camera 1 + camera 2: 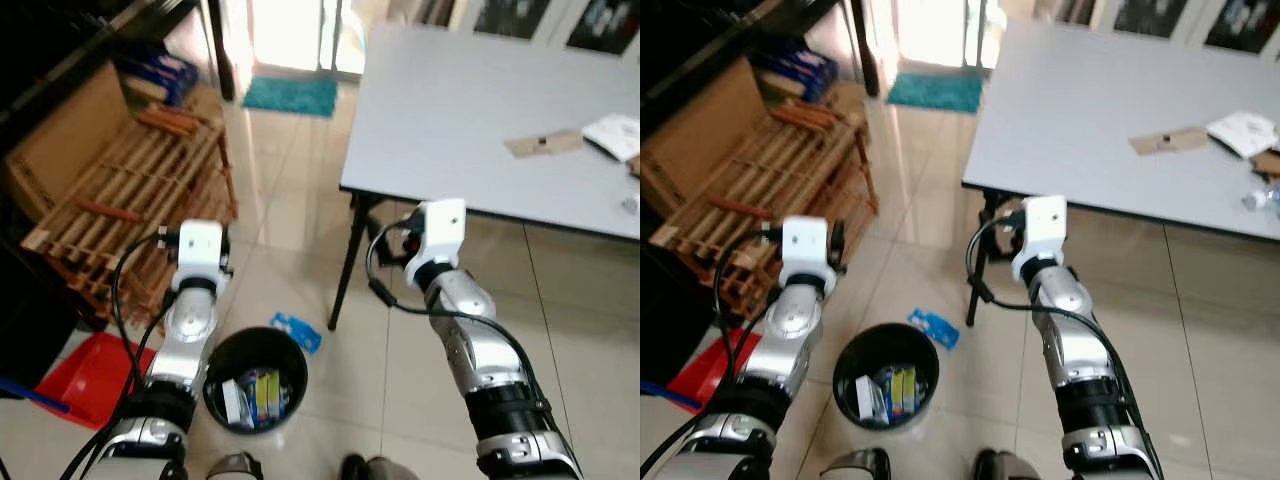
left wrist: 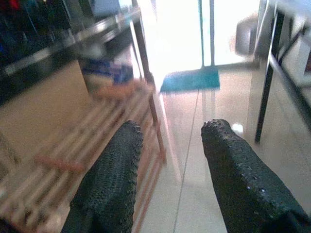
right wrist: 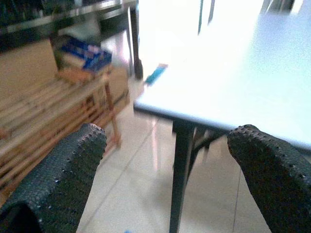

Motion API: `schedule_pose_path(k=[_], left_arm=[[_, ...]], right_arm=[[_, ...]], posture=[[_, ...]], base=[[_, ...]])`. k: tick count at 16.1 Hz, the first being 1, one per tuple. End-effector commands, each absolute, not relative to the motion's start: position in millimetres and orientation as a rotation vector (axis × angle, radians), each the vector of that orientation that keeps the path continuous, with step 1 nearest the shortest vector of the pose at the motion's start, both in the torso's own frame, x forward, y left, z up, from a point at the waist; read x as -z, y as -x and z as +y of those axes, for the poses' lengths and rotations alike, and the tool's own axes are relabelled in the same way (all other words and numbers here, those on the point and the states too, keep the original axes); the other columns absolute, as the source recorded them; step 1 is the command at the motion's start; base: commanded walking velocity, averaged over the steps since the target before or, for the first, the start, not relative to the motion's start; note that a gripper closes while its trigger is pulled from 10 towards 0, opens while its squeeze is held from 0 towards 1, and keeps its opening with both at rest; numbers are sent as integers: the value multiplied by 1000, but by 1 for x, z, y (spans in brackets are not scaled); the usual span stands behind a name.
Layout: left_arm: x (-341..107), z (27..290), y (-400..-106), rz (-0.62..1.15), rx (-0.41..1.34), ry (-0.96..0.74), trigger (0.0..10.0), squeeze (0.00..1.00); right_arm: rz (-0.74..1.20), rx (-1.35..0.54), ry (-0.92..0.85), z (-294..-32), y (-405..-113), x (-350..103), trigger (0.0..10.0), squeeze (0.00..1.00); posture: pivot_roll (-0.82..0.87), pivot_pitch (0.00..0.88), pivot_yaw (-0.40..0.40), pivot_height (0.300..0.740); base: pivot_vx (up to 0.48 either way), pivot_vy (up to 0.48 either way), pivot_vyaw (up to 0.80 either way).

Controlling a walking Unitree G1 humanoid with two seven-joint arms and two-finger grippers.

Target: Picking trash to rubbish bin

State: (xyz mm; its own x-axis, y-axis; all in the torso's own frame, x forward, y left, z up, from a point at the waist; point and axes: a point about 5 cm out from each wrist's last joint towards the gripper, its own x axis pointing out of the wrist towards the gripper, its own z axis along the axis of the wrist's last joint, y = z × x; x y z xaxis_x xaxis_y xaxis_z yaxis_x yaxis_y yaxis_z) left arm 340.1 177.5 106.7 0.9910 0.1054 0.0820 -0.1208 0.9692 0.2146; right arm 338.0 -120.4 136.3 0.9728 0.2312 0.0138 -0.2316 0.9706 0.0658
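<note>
A black rubbish bin (image 1: 255,380) stands on the tiled floor between my arms, with several wrappers inside. A blue wrapper (image 1: 297,332) lies on the floor just beyond the bin's far right rim. On the grey table (image 1: 450,110) lie a brown cardboard scrap (image 1: 543,143) and white paper (image 1: 615,133). My left gripper (image 2: 170,133) is open and empty, raised above the bin's left side and facing the bright doorway. My right gripper (image 3: 167,136) is wide open and empty, held up in front of the table's near edge.
A slatted wooden rack (image 1: 130,200) and a cardboard box (image 1: 60,140) stand at the left. A red dustpan (image 1: 95,375) lies by my left arm. A black table leg (image 1: 350,260) stands just behind the bin. A teal mat (image 1: 292,95) lies by the bright doorway.
</note>
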Motion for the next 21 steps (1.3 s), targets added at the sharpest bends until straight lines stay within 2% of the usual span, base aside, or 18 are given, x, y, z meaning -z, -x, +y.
schedule_pose_path(k=[1,6,15,17,21], left_arm=[[-123,170,-345,-139,-101,-226,10000,0],[-148,163,-352,-225,-105,-221,10000,0],[-146,159,-349,-212,-109,-223,10000,0],[-145,159,-348,-209,-106,-228,10000,0],[-144,158,-348,-202,-105,-227,10000,0]], right_arm=[[-48,-182,-78,-127,-341,-141,10000,0],[-218,-61,-82,-139,-351,-170,10000,0],[-230,-62,-87,-138,-356,-168,10000,0],[-211,-58,-105,-138,-356,-165,10000,0],[-216,-58,-91,-137,-356,-163,10000,0]], posture=[[-4,19,-35,740],[-12,0,-35,740],[2,0,-58,740],[2,0,-59,740],[0,0,-60,740]], base=[[0,0,0],[0,0,0],[0,0,0],[0,0,-644],[0,-295,-150]])
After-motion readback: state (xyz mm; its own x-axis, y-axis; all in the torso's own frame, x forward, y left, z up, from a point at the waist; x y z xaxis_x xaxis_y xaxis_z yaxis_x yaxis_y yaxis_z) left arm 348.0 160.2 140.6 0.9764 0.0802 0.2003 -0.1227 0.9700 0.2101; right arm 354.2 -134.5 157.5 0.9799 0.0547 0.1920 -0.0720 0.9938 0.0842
